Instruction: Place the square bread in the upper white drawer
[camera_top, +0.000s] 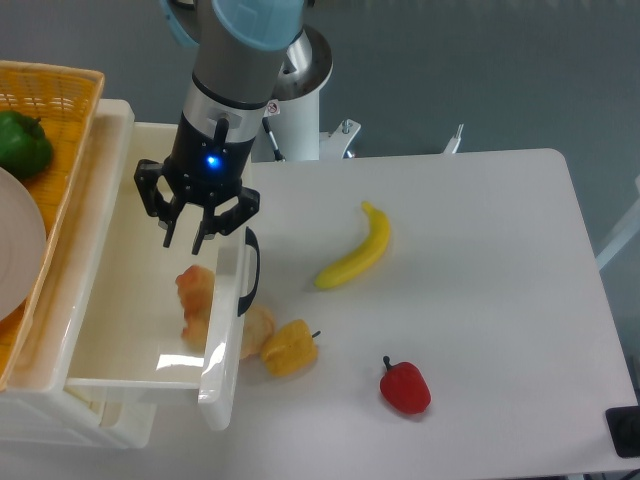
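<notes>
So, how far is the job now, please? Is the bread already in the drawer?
Done, it seems: the square bread lies inside the upper white drawer, which stands pulled out. In hand: nothing; the tool hangs just above the bread with its fingers spread and empty. Left: probably only to lift the arm away. The bun, yellow pepper, banana and red pepper lie on the table.

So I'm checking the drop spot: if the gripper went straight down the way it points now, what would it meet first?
Most likely the square bread lying in the upper white drawer, just below the open gripper. Depth is unclear from one view, so it might reach the drawer floor beside it.
</notes>
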